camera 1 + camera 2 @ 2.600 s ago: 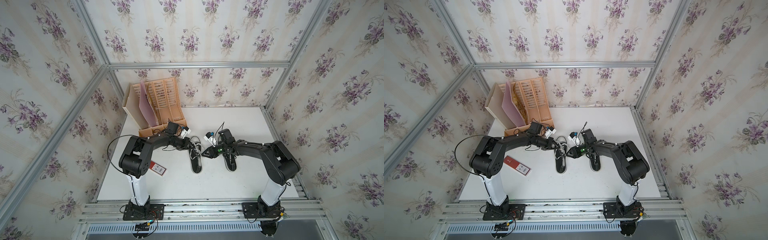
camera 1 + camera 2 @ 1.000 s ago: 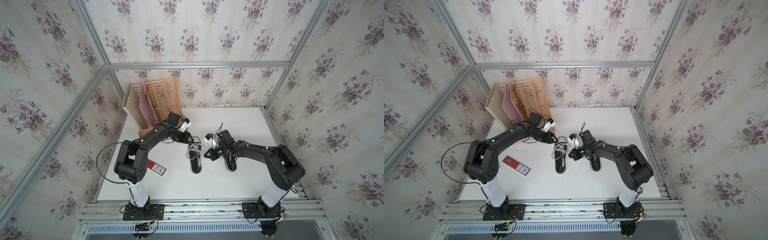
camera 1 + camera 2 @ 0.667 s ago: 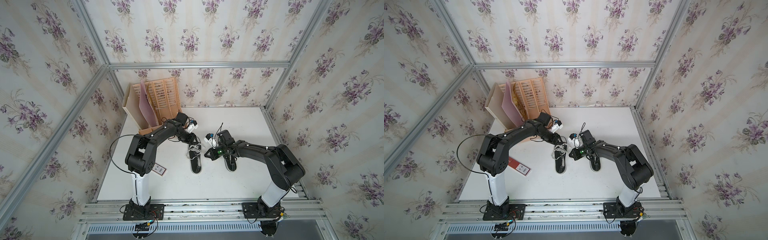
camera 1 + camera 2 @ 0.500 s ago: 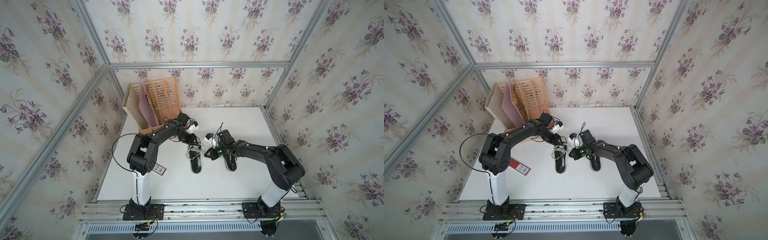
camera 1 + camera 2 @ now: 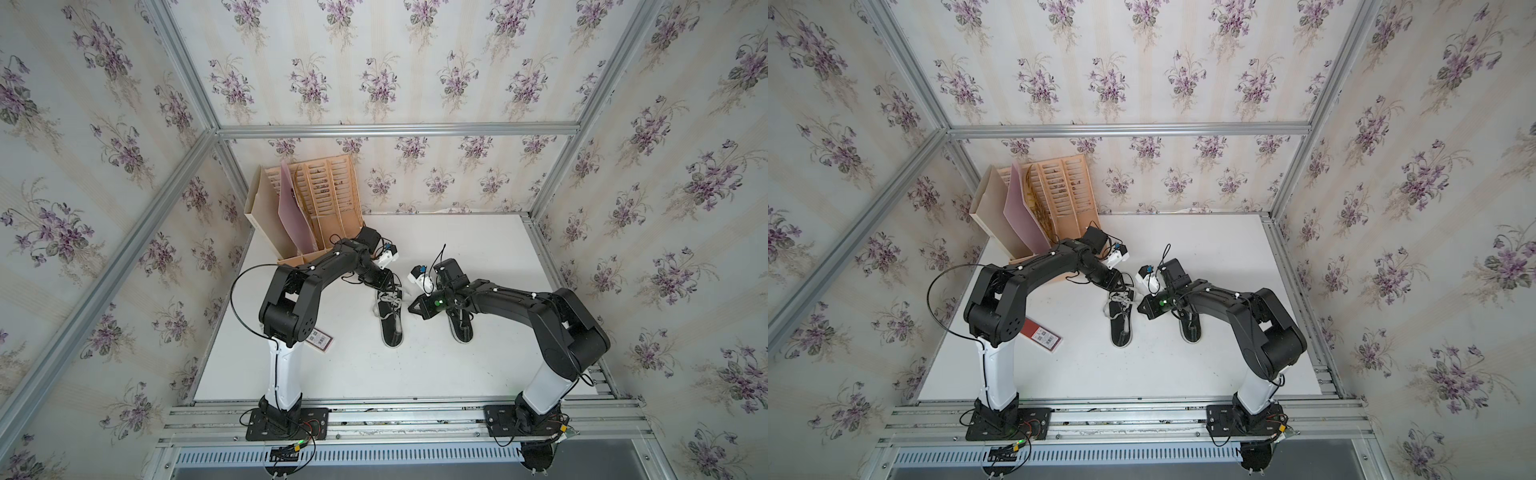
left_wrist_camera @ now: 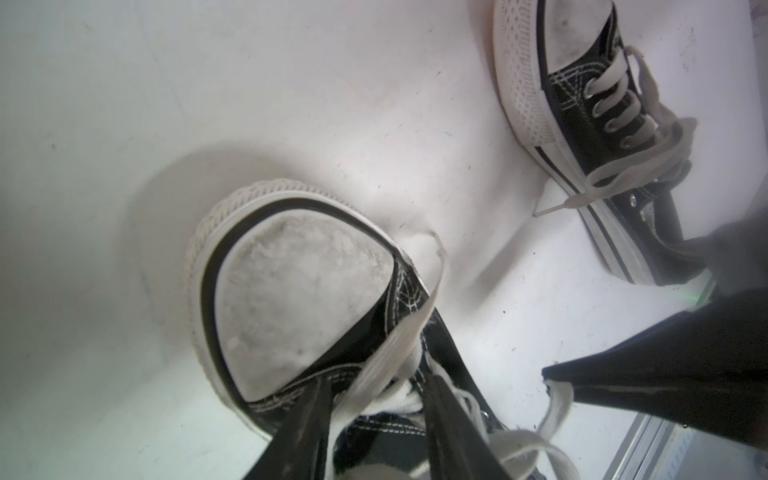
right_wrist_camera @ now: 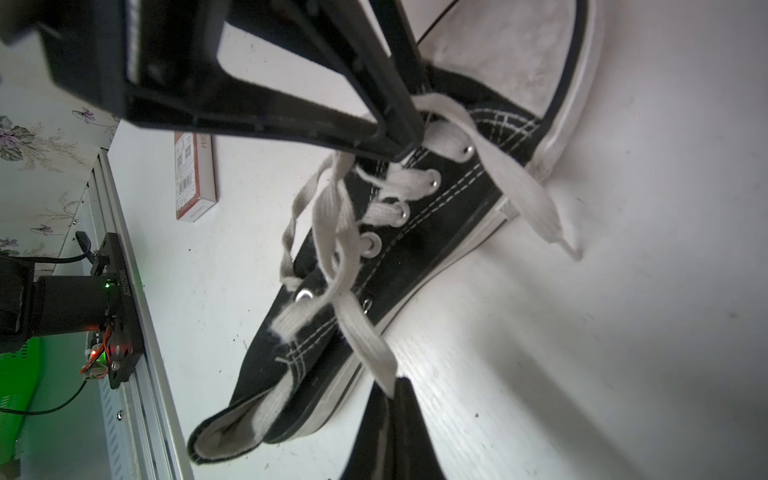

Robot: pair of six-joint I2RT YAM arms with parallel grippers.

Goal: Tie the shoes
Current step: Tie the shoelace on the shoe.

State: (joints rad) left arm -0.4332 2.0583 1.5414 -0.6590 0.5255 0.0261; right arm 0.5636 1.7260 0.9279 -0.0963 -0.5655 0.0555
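Pinching the limp, light lace (image 7: 365,340) near its tip, the right gripper (image 7: 397,384) was clamped shut; the left gripper (image 6: 376,374) held jaws apart astride the shoe (image 7: 436,216).

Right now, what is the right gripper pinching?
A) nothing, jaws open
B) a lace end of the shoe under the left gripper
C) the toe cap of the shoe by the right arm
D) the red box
B: in the right wrist view the right gripper is shut on the end of a lace that runs from the shoe beneath the left gripper.
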